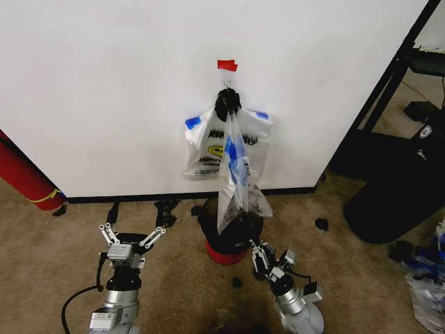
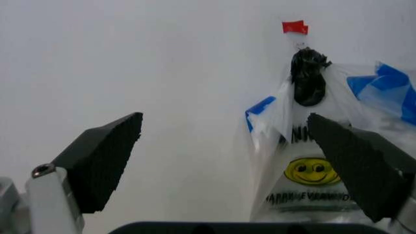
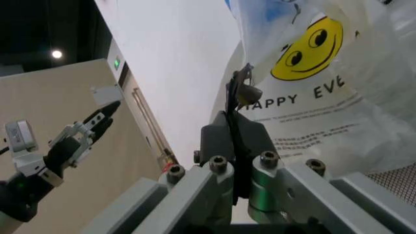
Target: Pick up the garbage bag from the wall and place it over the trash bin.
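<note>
Head view has the thin see-through smiley-print plastic bag (image 1: 235, 184) hanging long-axis vertical off the white wall (image 1: 104, 90) hook, bottom draped over the small red round bin (image 1: 229, 240) on the floor, right hand (image 1: 261, 259) pressed together nearest, left hand (image 1: 132, 239) spread wide.

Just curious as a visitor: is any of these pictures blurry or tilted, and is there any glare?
Left wrist view: soft, the finger pads and garbage bag slightly blurred. Right wrist view: tilted, with one bright ceiling light and a shut right gripper. Head view: even light, faint shadows on the wall.
</note>
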{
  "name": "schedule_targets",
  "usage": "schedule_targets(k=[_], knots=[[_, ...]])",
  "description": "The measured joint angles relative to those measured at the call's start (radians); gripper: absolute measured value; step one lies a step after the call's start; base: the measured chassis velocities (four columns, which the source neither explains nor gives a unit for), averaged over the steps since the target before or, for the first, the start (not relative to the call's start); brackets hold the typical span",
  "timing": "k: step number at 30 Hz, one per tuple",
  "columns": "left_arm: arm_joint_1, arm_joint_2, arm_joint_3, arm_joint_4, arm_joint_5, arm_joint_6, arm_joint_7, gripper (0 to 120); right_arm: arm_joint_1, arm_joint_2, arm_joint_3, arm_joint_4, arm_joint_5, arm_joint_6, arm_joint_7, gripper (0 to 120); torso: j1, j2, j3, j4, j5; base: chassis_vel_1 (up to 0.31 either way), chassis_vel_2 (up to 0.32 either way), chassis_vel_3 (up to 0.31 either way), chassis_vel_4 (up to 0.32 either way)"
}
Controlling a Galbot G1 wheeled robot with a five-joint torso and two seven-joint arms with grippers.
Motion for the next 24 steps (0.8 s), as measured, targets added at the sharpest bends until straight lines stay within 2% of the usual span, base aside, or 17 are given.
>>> schedule_targets(k=[6,14,20,24], knots=[[0.0,-0.004,0.003,0.002,0.004,0.0,0.0,100,0.02,0.003,-0.024,0.039,0.035,0.012,0.063,0,0.0,0.0,0.0,0.0001,0.0,0.0,0.0,0.0,0.0],[0.001,-0.007,0.003,0.004,0.01,0.0,0.001,100,0.051,-0.041,-0.064,0.197,0.038,-0.013,0.203,0,0.0,0.0,0.0,0.0,0.0,0.0,0.0,0.0,0.0],[0.002,-0.009,0.003,0.004,0.012,-0.001,0.001,100,0.053,-0.14,-0.094,0.346,-0.096,-0.005,0.445,0,0.0,0.0,0.0,0.0,0.0001,0.0,0.0,0.0,0.0],[-0.004,-0.008,0.01,0.004,0.011,0.0,0.0,100,0.061,-0.19,-0.091,0.387,-0.108,0.013,0.496,0,0.0,0.0,0.0,0.0001,0.0001,0.0,0.0,0.0,0.0]])
